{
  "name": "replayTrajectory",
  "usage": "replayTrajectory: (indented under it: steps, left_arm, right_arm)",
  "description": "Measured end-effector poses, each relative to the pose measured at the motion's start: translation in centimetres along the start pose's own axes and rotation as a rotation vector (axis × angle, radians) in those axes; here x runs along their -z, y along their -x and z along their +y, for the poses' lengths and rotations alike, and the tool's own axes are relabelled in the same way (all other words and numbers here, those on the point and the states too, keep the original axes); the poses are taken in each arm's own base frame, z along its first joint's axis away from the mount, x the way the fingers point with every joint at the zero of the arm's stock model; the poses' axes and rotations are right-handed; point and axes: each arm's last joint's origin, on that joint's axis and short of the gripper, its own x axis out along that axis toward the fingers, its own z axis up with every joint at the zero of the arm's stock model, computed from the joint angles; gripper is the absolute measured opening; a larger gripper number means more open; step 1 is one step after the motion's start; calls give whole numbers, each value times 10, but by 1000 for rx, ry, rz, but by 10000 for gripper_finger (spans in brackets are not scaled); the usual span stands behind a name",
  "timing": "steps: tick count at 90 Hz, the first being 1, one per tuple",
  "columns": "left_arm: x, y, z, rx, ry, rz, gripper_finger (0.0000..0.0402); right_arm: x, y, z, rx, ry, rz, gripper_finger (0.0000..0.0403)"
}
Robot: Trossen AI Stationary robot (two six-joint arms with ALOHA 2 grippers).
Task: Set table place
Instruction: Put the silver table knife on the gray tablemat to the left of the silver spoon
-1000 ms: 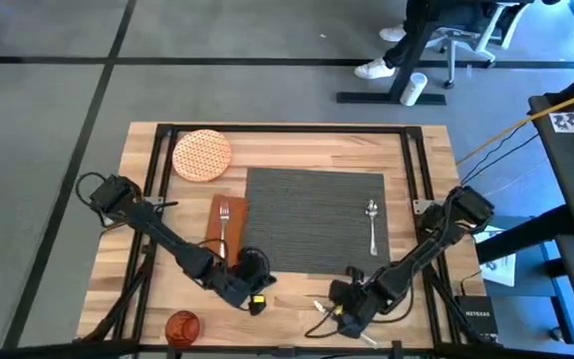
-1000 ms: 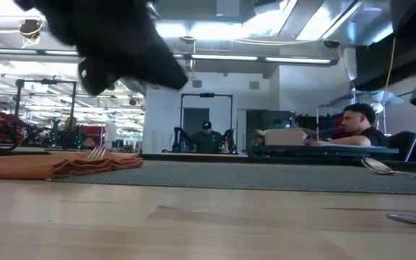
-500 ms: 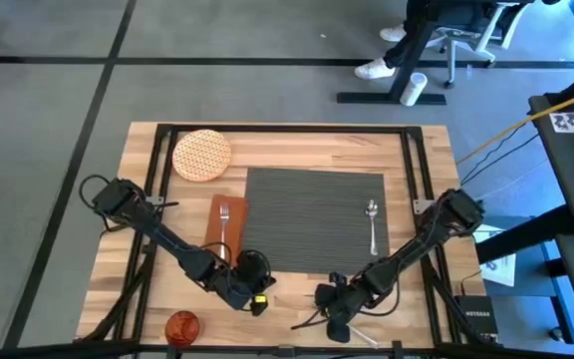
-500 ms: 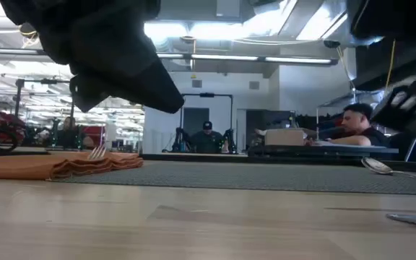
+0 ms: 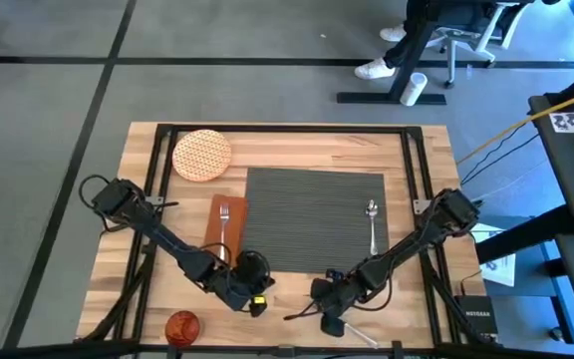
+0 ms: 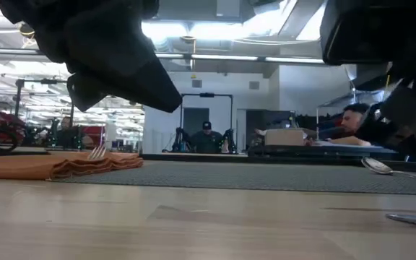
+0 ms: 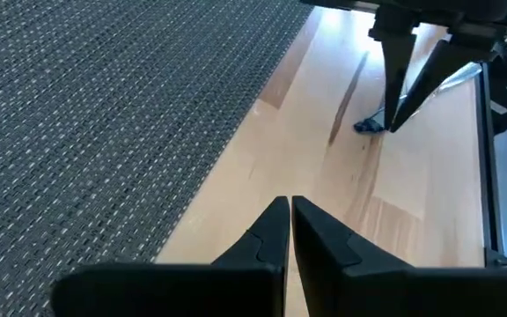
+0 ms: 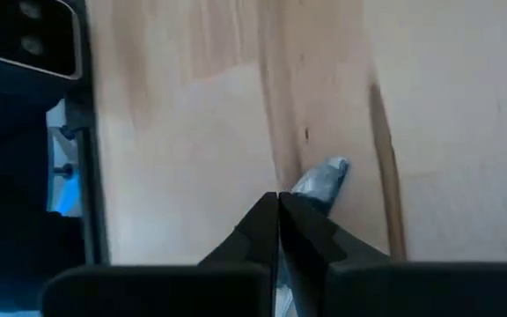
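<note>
On the light-wood worktop lies the grey placemat, spoon on its right part. Napkin with fork lies beside the mat's left edge; plate at the far left corner, orange cup at the near edge. Left pincer fully closed, empty, near the mat's front edge. Right pincer closed, empty, by the knife, front centre.

The light-wood plank tabletop looked smooth and matt; the dark grey ribbed placemat was coarsely woven; the silver metal spoon shone.
</note>
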Motion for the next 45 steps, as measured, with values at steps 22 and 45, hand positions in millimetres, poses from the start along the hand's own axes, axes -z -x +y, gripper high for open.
replayTrajectory:
  steps: [22, 45]
  left_arm:
    - [1, 1, -1, 2, 3, 3, 0]
    - [1, 1, -1, 3, 3, 3, 0]
  right_arm:
    - [0, -7, -2, -1, -9, 8, 0]
    - [-4, -8, -7, 39, -22, -18, 0]
